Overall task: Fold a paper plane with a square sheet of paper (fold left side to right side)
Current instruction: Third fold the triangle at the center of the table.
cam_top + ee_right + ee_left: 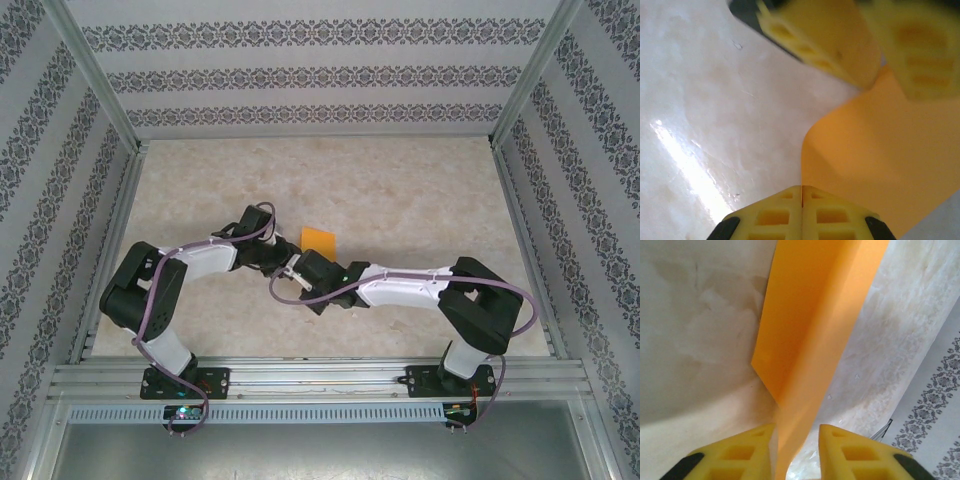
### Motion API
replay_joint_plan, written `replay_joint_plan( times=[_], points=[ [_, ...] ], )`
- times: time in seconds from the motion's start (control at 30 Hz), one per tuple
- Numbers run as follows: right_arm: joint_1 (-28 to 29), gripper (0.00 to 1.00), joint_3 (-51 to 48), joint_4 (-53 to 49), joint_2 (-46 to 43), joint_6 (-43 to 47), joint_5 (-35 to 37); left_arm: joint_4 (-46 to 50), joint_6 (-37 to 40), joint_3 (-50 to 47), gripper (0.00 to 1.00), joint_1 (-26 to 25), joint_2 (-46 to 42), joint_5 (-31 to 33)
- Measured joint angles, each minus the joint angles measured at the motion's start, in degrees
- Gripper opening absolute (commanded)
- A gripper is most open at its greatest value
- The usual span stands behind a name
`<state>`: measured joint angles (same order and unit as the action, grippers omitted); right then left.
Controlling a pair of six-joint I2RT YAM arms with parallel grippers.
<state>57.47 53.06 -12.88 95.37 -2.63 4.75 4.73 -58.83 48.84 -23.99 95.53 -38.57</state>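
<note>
I had my right pincer [801,191] clenched on the square sheet of paper [810,315], raised above the desk [420,190] centre, so my left pincer [796,434], fingers parted around it, could probably release safely.

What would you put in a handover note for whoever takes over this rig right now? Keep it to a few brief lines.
Left gripper: open, orange paper running between its jaws.
Right gripper: shut, apparently pinching the paper's edge.
Paper: bent upward above the table, between both grippers.
Done: fold begun, not flat.
Left to do: bring left side onto right, press the crease, finish the remaining folds.
</note>
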Motion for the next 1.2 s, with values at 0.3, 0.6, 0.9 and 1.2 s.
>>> replay_joint_plan(
  times=[0.3,0.6,0.9,1.2],
  points=[
    [-6.29,0.0,-3.74,2.89,-1.9,-4.28,-13.25,5.2,6.62,7.13,0.23,4.33,-0.74,-1.57],
    [-11.04,0.0,-4.55,5.18,-1.81,-8.0,-24.85,6.73,11.1,16.9,0.15,2.89,13.29,-4.7],
    [-13.25,0.0,-5.55,6.34,-1.57,-10.34,-29.53,12.94,15.87,22.01,0.1,0.31,20.94,-3.56],
    [-16.39,0.0,-6.97,6.38,-1.49,-13.92,-29.97,15.96,19.47,23.74,0.08,0.31,21.88,-2.73]
  ],
)
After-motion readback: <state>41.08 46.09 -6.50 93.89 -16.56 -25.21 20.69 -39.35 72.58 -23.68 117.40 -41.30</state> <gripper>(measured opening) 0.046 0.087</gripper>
